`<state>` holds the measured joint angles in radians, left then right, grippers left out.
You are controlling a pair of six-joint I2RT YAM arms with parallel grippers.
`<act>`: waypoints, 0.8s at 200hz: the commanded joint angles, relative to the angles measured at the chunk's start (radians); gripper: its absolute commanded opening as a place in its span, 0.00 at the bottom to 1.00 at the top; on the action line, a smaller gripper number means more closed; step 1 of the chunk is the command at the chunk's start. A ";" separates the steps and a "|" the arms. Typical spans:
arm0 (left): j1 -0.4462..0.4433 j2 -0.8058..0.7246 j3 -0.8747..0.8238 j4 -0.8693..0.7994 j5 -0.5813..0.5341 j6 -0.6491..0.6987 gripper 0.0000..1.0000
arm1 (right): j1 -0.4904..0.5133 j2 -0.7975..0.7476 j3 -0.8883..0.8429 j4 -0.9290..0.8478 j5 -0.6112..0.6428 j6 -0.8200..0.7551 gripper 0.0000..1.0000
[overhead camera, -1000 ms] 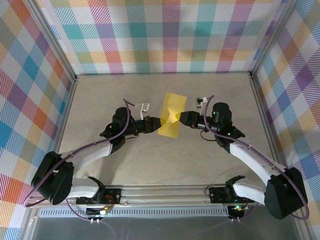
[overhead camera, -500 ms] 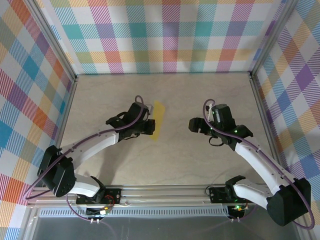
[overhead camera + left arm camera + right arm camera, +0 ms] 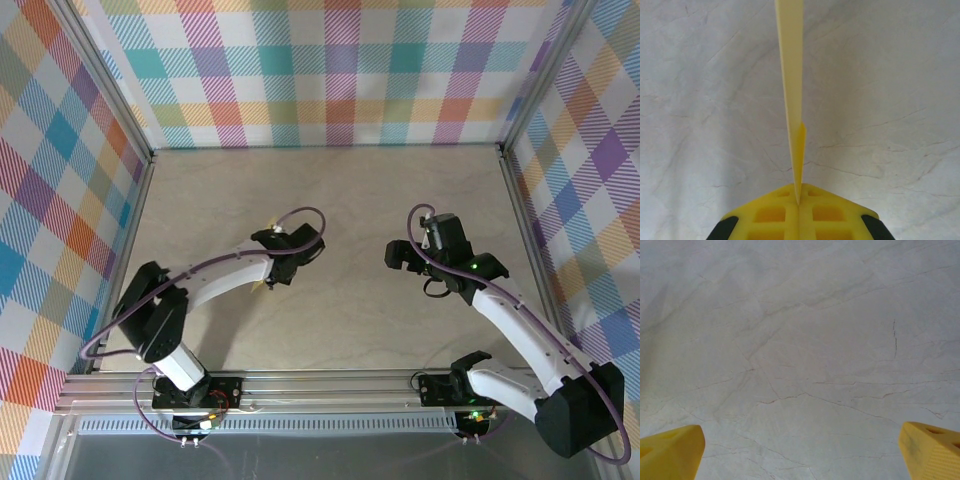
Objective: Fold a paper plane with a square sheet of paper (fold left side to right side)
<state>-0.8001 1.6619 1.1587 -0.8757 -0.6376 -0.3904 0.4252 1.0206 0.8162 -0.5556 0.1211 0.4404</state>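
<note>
At the left gripper [image 3: 799, 202] I see the yellow fingers [image 3: 770, 215] pressed together on the thin bright yellow sheet of paper [image 3: 792, 75]. The sheet stands edge-on, a narrow blade running away from the tips over the pale marbled tabletop [image 3: 890, 100]; whether it touches the surface I cannot tell. At the right gripper [image 3: 801, 450] the fingertips [image 3: 670, 450] are spread wide with nothing held, bare tabletop between them. From above, I find the two arms well apart, inside pastel checked walls [image 3: 340, 70].
</note>
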 commanded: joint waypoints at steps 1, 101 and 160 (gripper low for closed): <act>-0.034 0.066 0.044 -0.108 -0.101 -0.080 0.00 | -0.006 -0.024 -0.017 -0.008 0.015 0.007 0.99; -0.065 0.164 0.054 0.163 0.411 -0.182 0.00 | -0.028 -0.018 -0.026 0.006 -0.061 -0.002 0.99; -0.065 0.223 0.072 0.255 0.565 -0.223 0.11 | -0.040 0.003 -0.036 0.026 -0.119 0.001 0.99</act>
<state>-0.8608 1.8553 1.2060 -0.6632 -0.1699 -0.5804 0.3920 1.0157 0.7971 -0.5533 0.0441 0.4400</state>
